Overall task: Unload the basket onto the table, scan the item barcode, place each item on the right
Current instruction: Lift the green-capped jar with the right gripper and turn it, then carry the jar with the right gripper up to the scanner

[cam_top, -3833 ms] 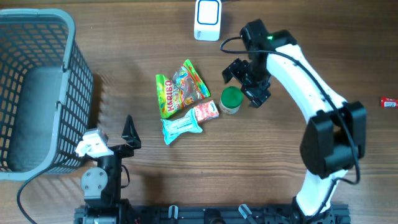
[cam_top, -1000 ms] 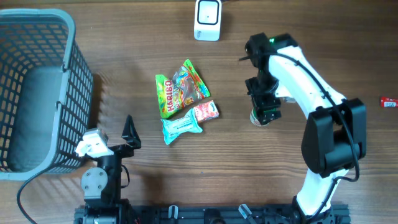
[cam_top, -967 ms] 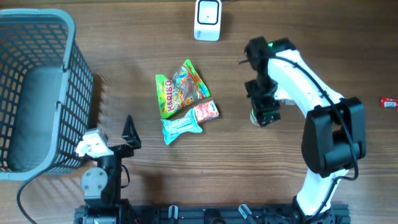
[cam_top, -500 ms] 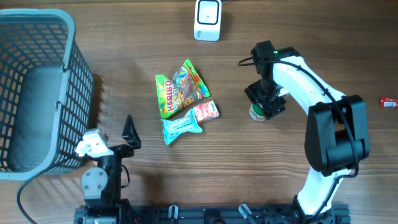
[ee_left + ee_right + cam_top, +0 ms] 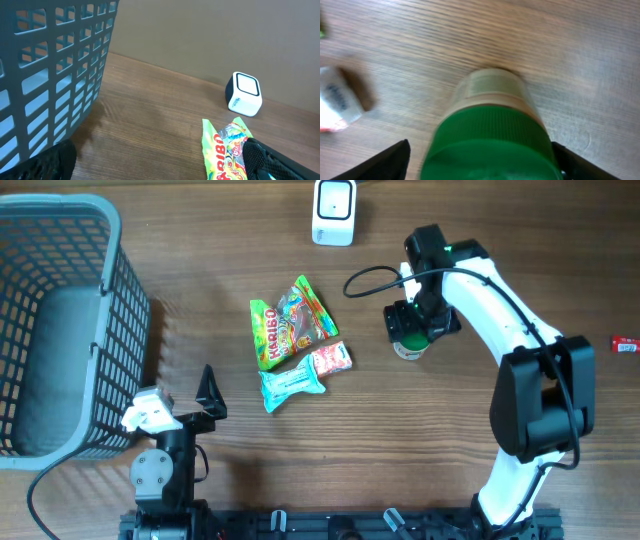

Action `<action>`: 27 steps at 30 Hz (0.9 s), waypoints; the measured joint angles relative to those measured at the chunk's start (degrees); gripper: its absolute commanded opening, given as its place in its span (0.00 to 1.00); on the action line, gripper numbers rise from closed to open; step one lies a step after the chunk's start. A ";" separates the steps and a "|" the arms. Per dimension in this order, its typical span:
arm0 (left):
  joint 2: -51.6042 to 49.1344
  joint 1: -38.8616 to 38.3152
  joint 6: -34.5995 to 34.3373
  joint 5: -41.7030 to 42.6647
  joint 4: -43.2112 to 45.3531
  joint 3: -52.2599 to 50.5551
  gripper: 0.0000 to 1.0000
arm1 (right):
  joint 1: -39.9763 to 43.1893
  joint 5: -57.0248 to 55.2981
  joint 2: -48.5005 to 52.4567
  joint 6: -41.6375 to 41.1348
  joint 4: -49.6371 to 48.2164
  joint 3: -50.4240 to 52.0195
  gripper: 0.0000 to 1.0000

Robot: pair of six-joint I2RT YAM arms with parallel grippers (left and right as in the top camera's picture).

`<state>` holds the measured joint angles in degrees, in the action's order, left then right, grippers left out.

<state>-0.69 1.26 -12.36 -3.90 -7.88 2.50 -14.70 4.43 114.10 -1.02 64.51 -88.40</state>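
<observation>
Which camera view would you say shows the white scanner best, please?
The left wrist view: the white scanner stands whole, its windowed face visible. The overhead shows only its top at the frame's upper edge; the right wrist view misses it.

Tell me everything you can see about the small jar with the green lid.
The jar is small and round, with a pale, see-through plastic-looking body and a wide green lid. It is on the wooden table, to the right of the snack packets. The right claw is over it, fingers open on either side of the lid. The jar is upright.
</observation>
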 measured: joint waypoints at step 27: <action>0.00 0.00 0.00 0.00 0.02 0.00 1.00 | 1.36 3.08 -0.44 -67.91 1.49 0.22 1.00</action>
<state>-0.69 1.26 -12.36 -3.90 -7.86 2.50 -13.34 7.51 113.67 -68.93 66.00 -88.18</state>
